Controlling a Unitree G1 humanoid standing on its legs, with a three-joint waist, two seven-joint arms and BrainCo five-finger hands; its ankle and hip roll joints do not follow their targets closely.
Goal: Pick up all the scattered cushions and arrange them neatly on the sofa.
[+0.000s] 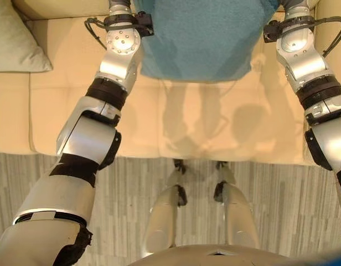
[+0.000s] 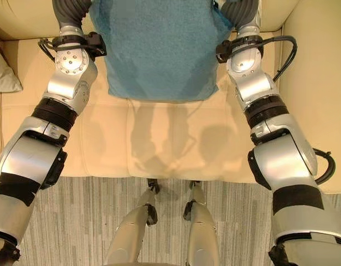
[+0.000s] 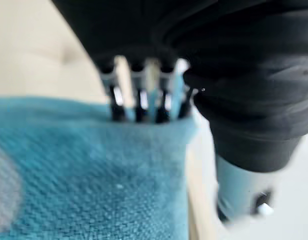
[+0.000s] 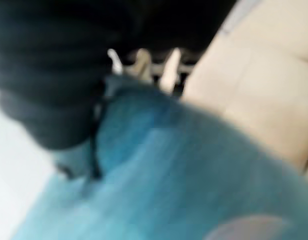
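A cream sofa [image 2: 176,144] spans the head views, and everything here is placed against it. To the left on the sofa a pale beige cushion [image 1: 15,39] lies on the seat, leaning toward the backrest, well apart from the arms. Next along, the robot's left arm reaches over the seat toward the backrest, and the left hand [image 3: 139,95] meets the near edge of a teal cushion [image 2: 159,50]. In the left wrist view the fingers [image 3: 116,97] run down behind the cushion's edge, so that their dark tips sink out of sight in the teal fabric; whether they curl round the cushion or only press it cannot be told. The teal cushion itself sits over the right part of the sofa, between the two arms, its lower edge above the seat and its upper part against the backrest; whether it rests on the seat or hangs clear of it cannot be told. On the cushion's other side the right arm reaches in the same way, and the right hand [image 4: 144,62] lies at the cushion's right edge. In the right wrist view the dark fingers [image 4: 169,70] show just past the dark ribbed cover, touching the teal fabric, but the view is too blurred to tell their grip. The sofa's right armrest [image 2: 320,83] rises just beside the right arm. Below the sofa's front edge lies a grey striped floor [image 2: 76,221].
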